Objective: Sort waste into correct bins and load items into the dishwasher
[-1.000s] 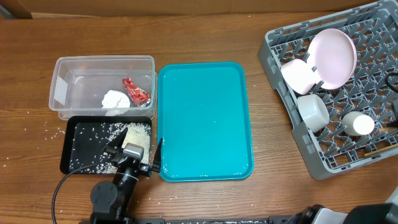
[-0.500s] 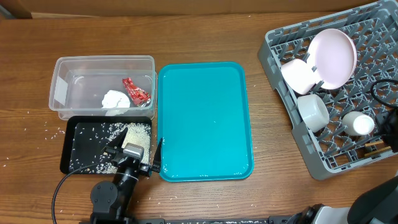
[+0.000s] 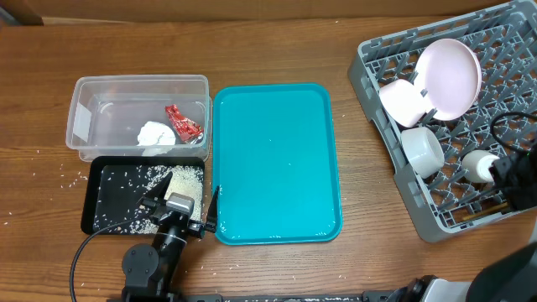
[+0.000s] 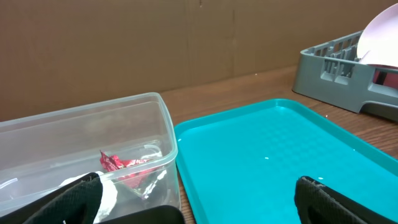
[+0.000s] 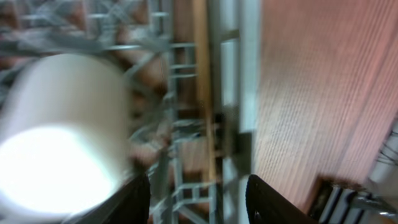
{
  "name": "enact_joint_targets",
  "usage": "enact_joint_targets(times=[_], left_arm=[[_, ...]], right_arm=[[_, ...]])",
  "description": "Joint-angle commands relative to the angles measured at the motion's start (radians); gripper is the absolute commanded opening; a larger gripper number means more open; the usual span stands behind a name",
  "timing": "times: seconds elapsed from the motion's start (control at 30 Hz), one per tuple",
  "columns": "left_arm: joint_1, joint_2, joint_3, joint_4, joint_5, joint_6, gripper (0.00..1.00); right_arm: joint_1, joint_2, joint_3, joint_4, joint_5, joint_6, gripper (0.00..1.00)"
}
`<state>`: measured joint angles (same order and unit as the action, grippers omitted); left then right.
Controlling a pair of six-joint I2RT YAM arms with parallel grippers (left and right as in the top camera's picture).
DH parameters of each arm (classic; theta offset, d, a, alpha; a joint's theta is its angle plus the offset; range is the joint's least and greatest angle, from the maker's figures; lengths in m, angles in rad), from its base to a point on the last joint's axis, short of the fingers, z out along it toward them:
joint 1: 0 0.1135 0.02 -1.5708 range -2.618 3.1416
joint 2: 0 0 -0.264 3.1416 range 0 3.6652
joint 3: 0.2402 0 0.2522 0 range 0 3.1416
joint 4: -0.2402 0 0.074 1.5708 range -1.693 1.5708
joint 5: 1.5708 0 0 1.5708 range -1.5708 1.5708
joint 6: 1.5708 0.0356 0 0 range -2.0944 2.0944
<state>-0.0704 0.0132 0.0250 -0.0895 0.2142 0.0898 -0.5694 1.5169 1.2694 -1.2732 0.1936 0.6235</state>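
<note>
Much of the right wrist view is blurred. The right pincer [image 5: 198, 198] is open above the grey rack [image 3: 369, 84], which holds plate [image 3: 450, 77], bowls [image 3: 421, 149] and cup [image 3: 478, 166]. The left pincer [image 4: 199, 202] is open too. The clear tub [image 3: 138, 80] holds red wrapper [image 3: 183, 122] and tissue [image 3: 155, 134]; the black tray [image 3: 105, 180] holds rice [image 3: 186, 178].

place: robot test bench | evidence: cardboard backdrop [image 4: 124, 43], wooden table [image 3: 252, 42], dish rack [image 3: 503, 33] on tabletop

Black left arm [image 3: 155, 252] with looping black cable [image 3: 77, 256], pale block [image 3: 179, 203] on wrist, black right arm [image 3: 522, 180], matte black fingers [image 4: 78, 198]
</note>
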Motion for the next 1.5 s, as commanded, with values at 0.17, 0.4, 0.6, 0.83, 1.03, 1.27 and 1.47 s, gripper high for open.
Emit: enact_joint_targets(times=[0.17,0.4,0.6,0.83,1.03,1.27,1.47], left_arm=[[0.005,-0.009,-0.005,0.0,0.012,0.022,1.0],[0.005,-0.009,-0.005,0.0,0.012,0.023,1.0],[0.005,-0.009,-0.005,0.0,0.012,0.023,1.0],[0.005,-0.009,-0.005,0.0,0.012,0.022,1.0],[0.005,-0.009,-0.005,0.0,0.012,0.023,1.0],[0.005,-0.009,-0.005,0.0,0.012,0.023,1.0],[0.005,-0.009,-0.005,0.0,0.012,0.023,1.0]], right_arm=[[0.382,-0.422,0.09,0.085,-0.425,-0.266,0.6],[0.863,-0.546,0.09,0.162,-0.461,-0.34,1.0],[0.894,-0.519,0.09,0.109,-0.433,-0.341,1.0],[0.894,-0.58,0.121,0.129,-0.393,-0.522,1.0],[0.876,-0.692,0.078,0.258,-0.236,-0.711,1.0],[0.795,-0.913,-0.24,0.444,-0.285,-0.71,1.0],[0.734,-1.215,-0.69,0.723,-0.327,-0.703,1.0]])
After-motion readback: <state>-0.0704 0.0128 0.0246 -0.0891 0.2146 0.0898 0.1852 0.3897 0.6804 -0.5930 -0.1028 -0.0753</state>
